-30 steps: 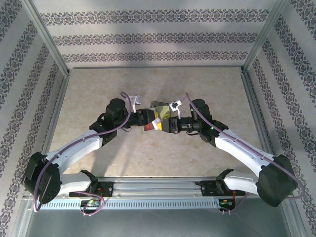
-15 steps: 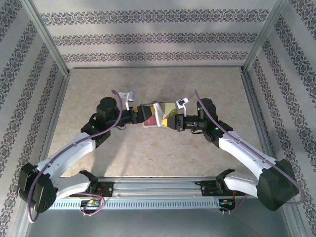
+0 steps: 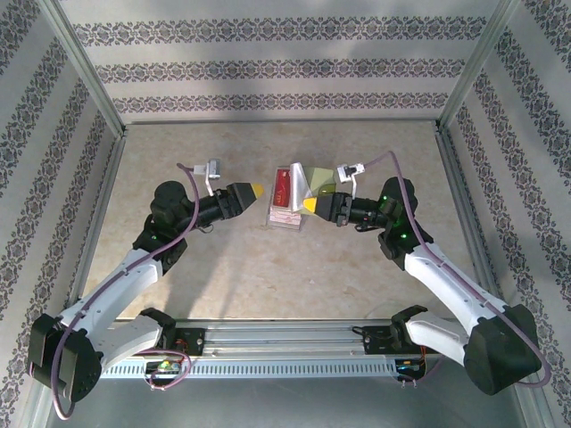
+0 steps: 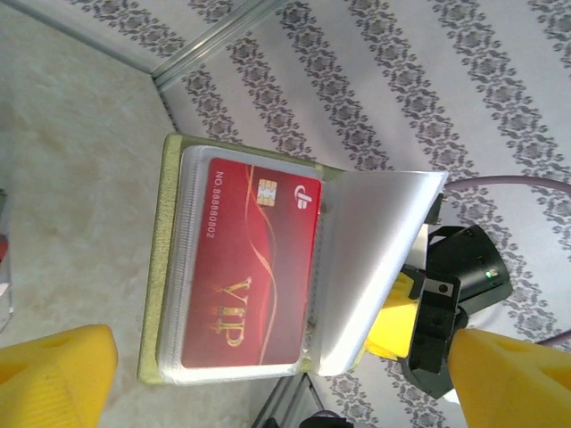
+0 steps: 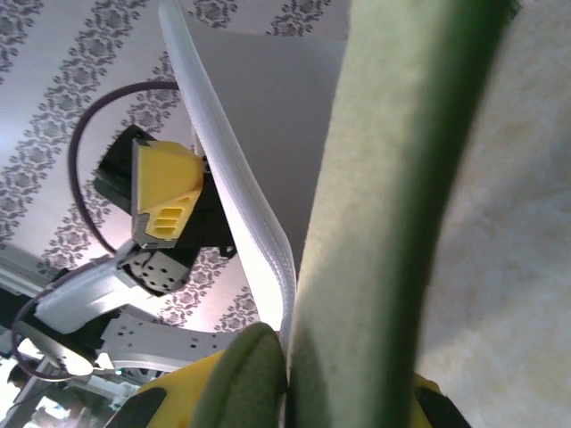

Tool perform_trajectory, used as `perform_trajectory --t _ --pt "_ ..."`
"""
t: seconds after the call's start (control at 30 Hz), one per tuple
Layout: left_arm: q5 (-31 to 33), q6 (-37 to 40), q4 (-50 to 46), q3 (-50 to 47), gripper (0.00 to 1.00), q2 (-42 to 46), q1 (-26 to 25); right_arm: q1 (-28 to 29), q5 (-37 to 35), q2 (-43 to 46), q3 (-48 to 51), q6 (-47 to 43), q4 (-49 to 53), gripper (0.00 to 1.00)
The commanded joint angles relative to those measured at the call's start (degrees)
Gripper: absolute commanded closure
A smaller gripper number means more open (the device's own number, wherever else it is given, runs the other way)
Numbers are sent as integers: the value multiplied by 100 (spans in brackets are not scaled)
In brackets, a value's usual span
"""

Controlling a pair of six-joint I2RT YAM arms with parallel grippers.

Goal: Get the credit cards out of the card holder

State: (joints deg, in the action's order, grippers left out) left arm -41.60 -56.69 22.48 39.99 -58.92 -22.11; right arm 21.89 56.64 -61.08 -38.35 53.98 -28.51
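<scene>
While the right gripper clamps a flap of the card holder, the left gripper gapes wide, empty.

**Olive-green card holder held open near the tabletop's middle, a red card showing**

Its cover on the 3 o'clock side is pinched in the closed right end effector, and the other half faces 9 o'clock, tilted. One red credit card sits inside the front translucent pocket, with a gold chip, a white logo, gold "VIP" lettering and a printed number. A grey sleeve page is folded out toward 3 o'clock. Olive edging frames the pockets.
</scene>
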Motion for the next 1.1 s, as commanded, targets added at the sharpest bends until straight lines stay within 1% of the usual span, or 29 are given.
perform_trajectory --t 0.0,0.17,0.43,0.53,0.6,0.7,0.8,1.07 --pt "-232 -246 656 -70 4 -89 -9 28 260 22 -50 497 -1032 100" --pt "-294 -569 1278 -123 3 -298 -60 165 329 -52 -170 788 -1395 100" --pt "-349 -588 1437 1 2 -368 -208 386 288 -258 -343 1233 -2202 100" --pt "-396 -682 1634 11 4 -402 -261 519 252 -367 -414 1264 -2311 100" --pt "-418 -721 1718 42 7 -410 -276 561 233 -419 -444 1295 -2377 100" --pt "-432 -697 1728 102 15 -389 -281 529 229 -447 -455 1300 -2361 100" --pt "-387 -636 1617 127 27 -338 -281 449 198 -393 -387 1326 -2363 100" --pt "-323 -616 1568 104 53 -275 -285 291 161 -265 -114 1344 -2352 100"
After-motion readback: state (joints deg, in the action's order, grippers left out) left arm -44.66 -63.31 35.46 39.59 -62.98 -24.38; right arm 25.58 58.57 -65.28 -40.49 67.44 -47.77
